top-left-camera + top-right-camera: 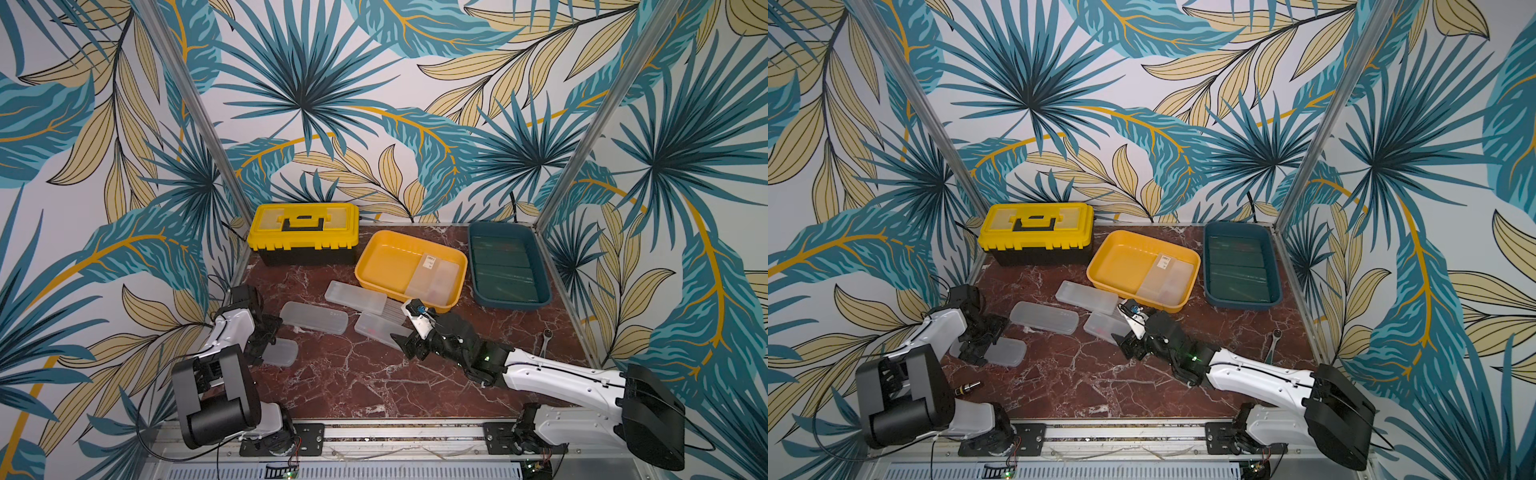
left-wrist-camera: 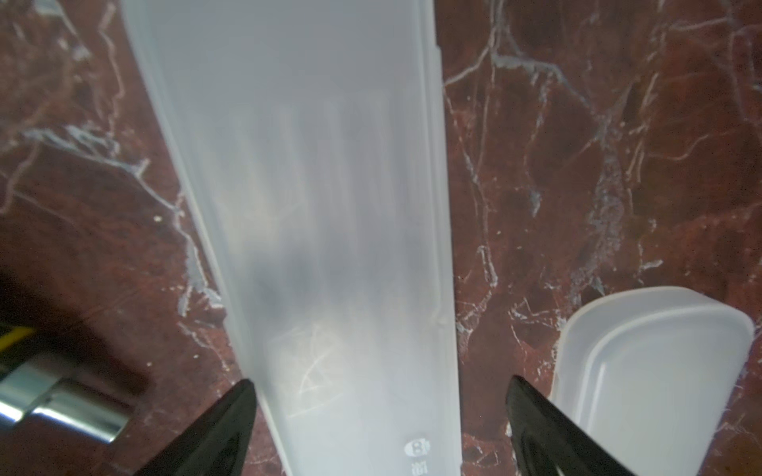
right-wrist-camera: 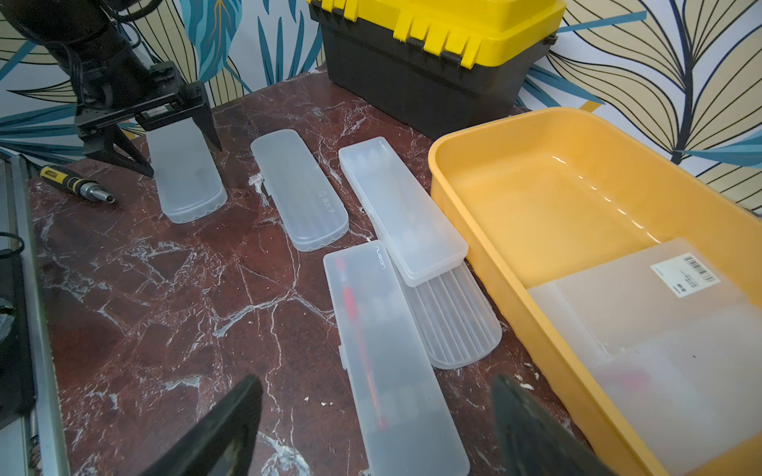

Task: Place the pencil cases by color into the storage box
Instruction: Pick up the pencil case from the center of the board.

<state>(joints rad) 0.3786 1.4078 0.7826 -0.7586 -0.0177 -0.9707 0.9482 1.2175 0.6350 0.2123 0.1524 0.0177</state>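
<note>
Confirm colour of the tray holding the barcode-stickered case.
Yellow plastic tray; best in right wrist view.

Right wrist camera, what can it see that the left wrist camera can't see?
Only the right wrist view shows the yellow toolbox, the yellow tray and the barcode sticker. Only the left wrist view shows the small printed mark on the frosted case between the left gripper's open jaws. Both show that case, its rounded neighbour, the screwdriver and the marble table.

Frosted white cases (image 1: 314, 318), yellow tray (image 1: 395, 262), teal tray (image 1: 474, 266), white-veined maroon tabletop (image 1: 353, 374)
</note>
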